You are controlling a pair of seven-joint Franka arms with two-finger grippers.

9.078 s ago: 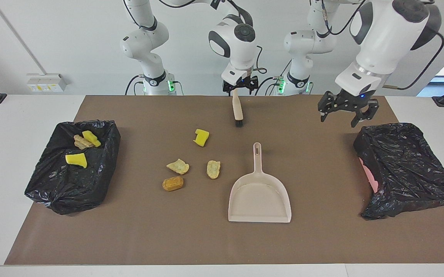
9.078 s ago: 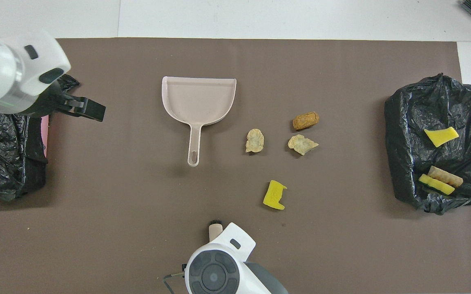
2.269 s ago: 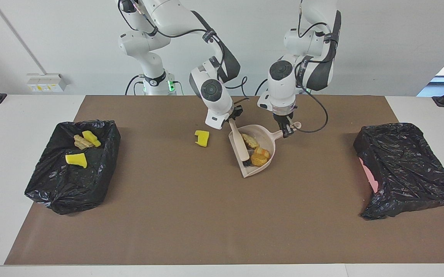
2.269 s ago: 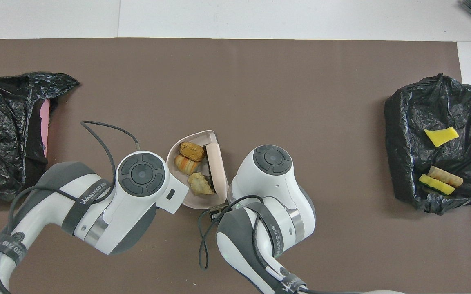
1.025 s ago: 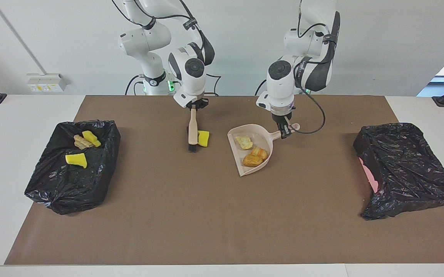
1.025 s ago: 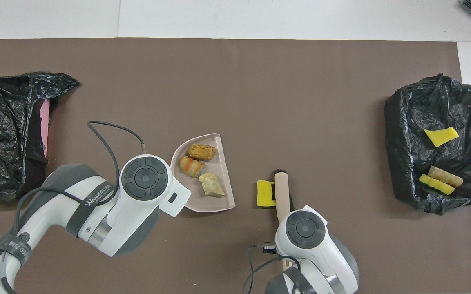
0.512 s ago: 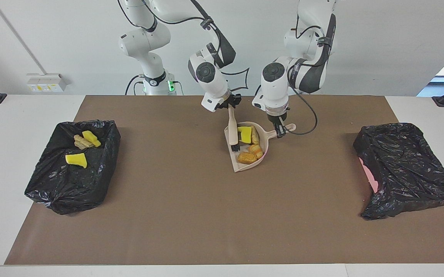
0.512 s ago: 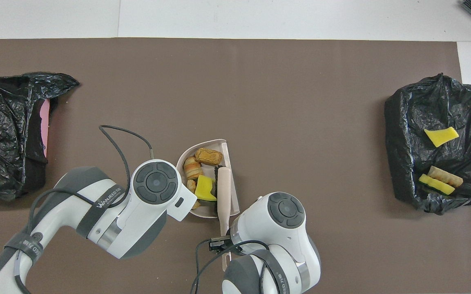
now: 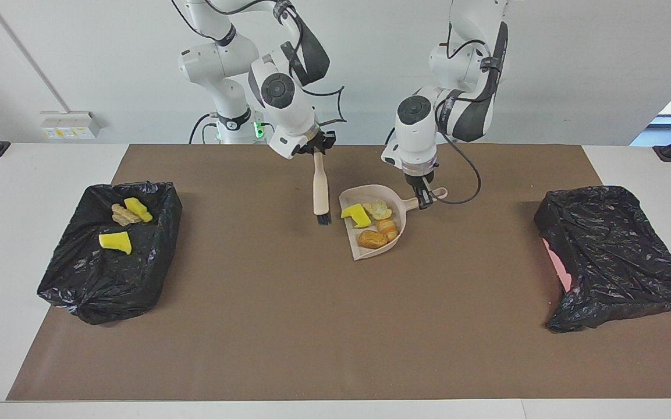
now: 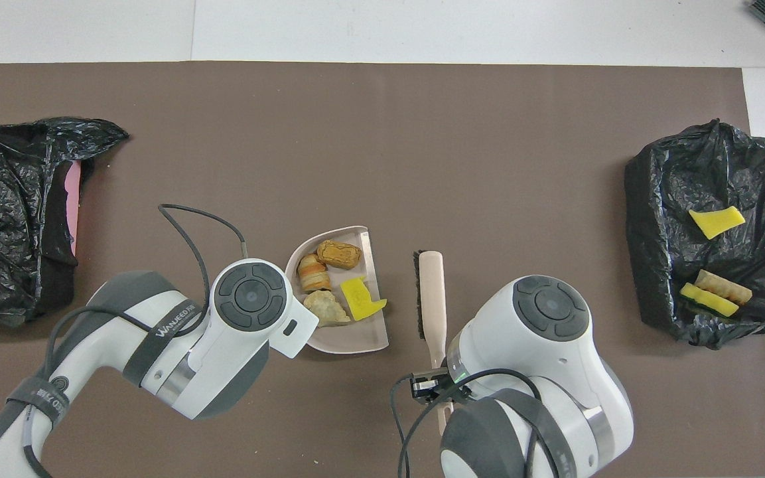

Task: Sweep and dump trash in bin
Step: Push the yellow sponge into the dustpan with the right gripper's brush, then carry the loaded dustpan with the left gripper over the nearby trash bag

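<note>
The right gripper, clamped on the brush, has lifted it clear of the dustpan – all 4 loose trash scraps now lie inside, mid-worktop – so the left gripper, grasping the handle, can dump.

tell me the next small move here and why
Probably the left gripper should lift the dustpan level and carry it to a black bin. All four loose scraps lie in the pan, none on the mat, and the right gripper holds the brush beside it, clear.
</note>
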